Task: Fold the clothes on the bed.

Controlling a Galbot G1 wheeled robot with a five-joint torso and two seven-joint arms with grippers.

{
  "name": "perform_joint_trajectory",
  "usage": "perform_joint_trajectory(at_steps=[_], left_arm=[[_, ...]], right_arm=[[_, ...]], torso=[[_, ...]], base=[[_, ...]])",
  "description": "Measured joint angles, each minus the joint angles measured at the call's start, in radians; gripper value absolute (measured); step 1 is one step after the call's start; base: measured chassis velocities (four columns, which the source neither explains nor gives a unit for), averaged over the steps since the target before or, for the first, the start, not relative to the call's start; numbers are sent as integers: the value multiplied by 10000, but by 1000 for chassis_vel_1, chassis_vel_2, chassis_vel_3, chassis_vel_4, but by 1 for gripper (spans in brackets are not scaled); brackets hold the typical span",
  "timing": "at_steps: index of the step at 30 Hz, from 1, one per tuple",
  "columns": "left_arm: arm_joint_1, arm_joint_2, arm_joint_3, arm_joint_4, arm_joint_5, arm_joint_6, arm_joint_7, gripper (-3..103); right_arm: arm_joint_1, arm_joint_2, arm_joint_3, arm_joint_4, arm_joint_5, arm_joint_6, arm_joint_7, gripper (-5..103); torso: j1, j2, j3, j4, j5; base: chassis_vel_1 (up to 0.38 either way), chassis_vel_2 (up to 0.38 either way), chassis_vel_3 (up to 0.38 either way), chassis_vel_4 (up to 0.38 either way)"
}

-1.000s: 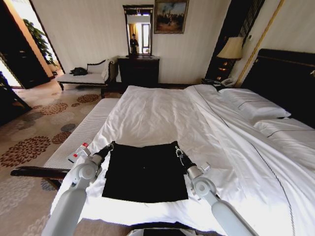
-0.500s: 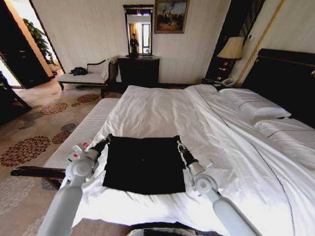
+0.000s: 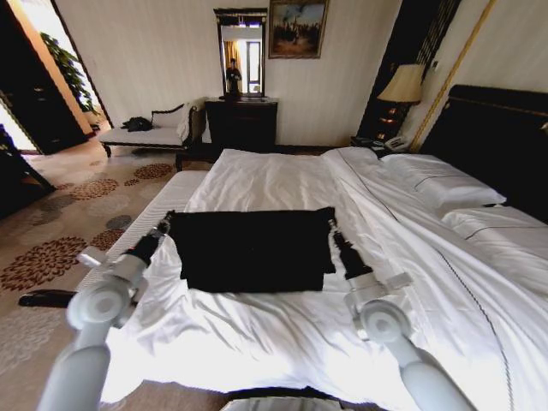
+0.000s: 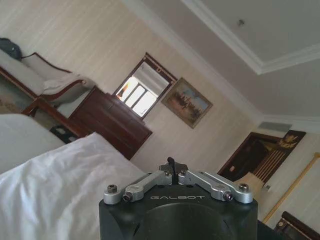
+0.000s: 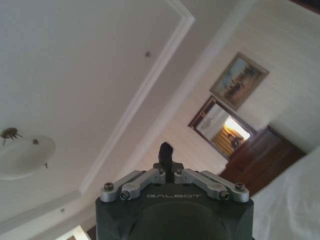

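So the black T-shirt [image 3: 253, 248] sits in the middle of the frame in the head view, a wide dark rectangle with its far edge doubled up, held up above the white sheets of the bed [image 3: 282, 184]. The left gripper [image 3: 165, 222] is at the shirt's upper-left corner and the right gripper [image 3: 330, 225] is at the upper-right corner, both pinched tight on the fabric edge. In the wrist views each gripper's fingers [image 4: 171, 162] look pressed together in a thin dark tip [image 5: 165, 150], with nothing but room behind them.

The bed fills most of the lower and right part of the frame, sheets rumpled with soft creases running toward the far end. White pillows [image 3: 445, 188] lie at the right against the tall dark headboard [image 3: 505, 137]. A table lamp [image 3: 402, 84] stands in the upper right. At the top centre a dark dresser [image 3: 241, 122] carries a mirror [image 3: 241, 53], and a framed painting [image 3: 297, 27] hangs just right of that. Upper left, a dark-wood chaise bench [image 3: 145, 135] with a white cushion stands on the patterned floral carpet [image 3: 60, 231]. The striped wallpaper wall [image 3: 145, 51] runs across the back.
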Motion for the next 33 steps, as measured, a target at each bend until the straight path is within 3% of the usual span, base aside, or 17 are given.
perform_joint_trajectory(at_steps=[7,12,15,16,17,20,23,25,26,28,29,31,33], left_arm=[[1049,-68,-581,-1190,-206,18,-97,0],[1989,-11,-1313,-2382,-651,80,-286,0],[2361,213,-1962,-2592,-1279,315,-891,0],[2370,253,-1976,-2593,-1331,376,-999,0],[2370,253,-1976,-2593,-1331,376,-999,0],[2149,430,-1219,-2468,-959,759,-1426,0],[1867,492,-651,-1909,-477,905,-1496,0],[1145,606,279,-484,181,977,-1472,0],[1145,606,279,-484,181,977,-1472,0],[153,668,1154,1184,731,957,-1361,0],[153,668,1154,1184,731,957,-1361,0],[-1273,579,2390,3329,1554,652,-1160,0],[-2040,405,2992,4536,1971,417,-1029,0]], right_arm=[[-936,40,616,944,-387,168,69,2],[-1650,64,1097,2267,-820,149,993,2],[-1885,-71,1383,2448,-958,-789,3381,2],[-1837,-110,1384,2449,-921,-1025,3867,2],[-1837,-110,1384,2449,-921,-1025,3867,2],[-1148,-316,837,2444,-777,-2172,5836,2],[-691,-356,315,2374,-772,-2494,6179,2],[336,-363,-560,1082,-735,-2768,6269,2],[336,-363,-560,1082,-735,-2768,6269,2],[1499,-287,-1394,-573,-738,-2788,5946,2],[1499,-287,-1394,-573,-738,-2788,5946,2],[2971,-46,-2479,-2948,-848,-2655,5336,2],[3640,174,-3013,-4124,-939,-2504,4959,2]], torso=[[0,0,1,-1,0],[-1,0,-1,0,-2],[-3,1,-1,0,0],[-3,0,-1,0,0],[-3,0,-1,0,0],[0,0,1,1,2],[0,0,1,-1,3],[-1,0,1,-2,-1],[-1,0,1,-2,-1],[-1,-1,2,3,-1],[-1,-1,2,3,-1],[5,-4,6,3,-2],[9,-6,8,0,2]], base=[[0,0,0,0],[0,0,0,0],[0,0,0,0],[0,0,0,0],[0,0,0,0],[0,0,0,0],[0,0,0,0],[0,0,0,0],[0,0,0,0],[0,0,0,0],[0,0,0,0],[0,0,0,0],[0,0,0,0]])
